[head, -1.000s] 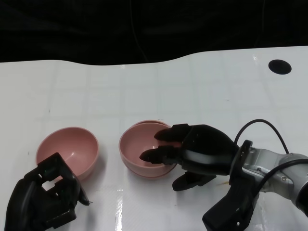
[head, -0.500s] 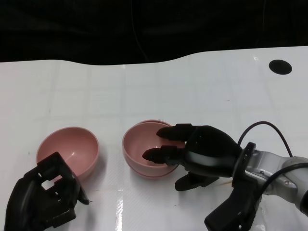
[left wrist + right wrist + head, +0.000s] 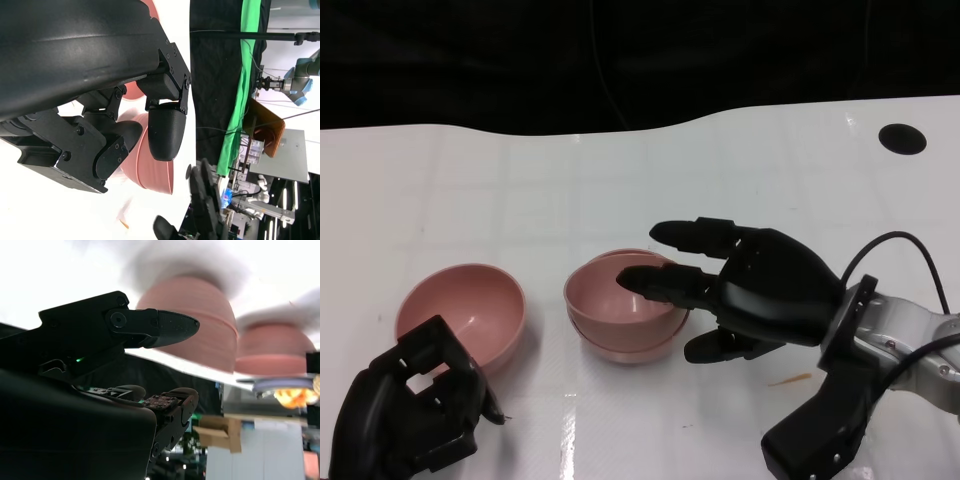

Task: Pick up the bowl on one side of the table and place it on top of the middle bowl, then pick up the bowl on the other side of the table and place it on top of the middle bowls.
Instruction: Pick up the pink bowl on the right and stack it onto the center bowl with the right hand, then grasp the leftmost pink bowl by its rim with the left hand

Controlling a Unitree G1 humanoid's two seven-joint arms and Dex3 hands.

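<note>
Curling my left hand (image 3: pixel 408 412) into a loose fist at the near left edge of the white worktop (image 3: pixel 740 170), I hold nothing in it; its fingers are drawn in on themselves, and it sits just in front of the single pink plastic bowl (image 3: pixel 460 313), which stands upright near that edge. My right hand (image 3: pixel 745 285) hangs over the near middle of the worktop with its fingers spread apart and empty, the upper fingers (image 3: pixel 658 281) reaching over the rim of the stacked pair of pink bowls (image 3: pixel 620 318), the thumb low beside their right wall. I cannot tell whether any fingertip touches the rim. The pair sits at the middle, one bowl nested in the other, the upper one tilted a little so that the lower rim shows behind it. A small orange fleck (image 3: pixel 788 379) lies on the worktop just beside my right forearm. Toward the far right corner there is a round black hole (image 3: pixel 901 138) in the worktop.
</note>
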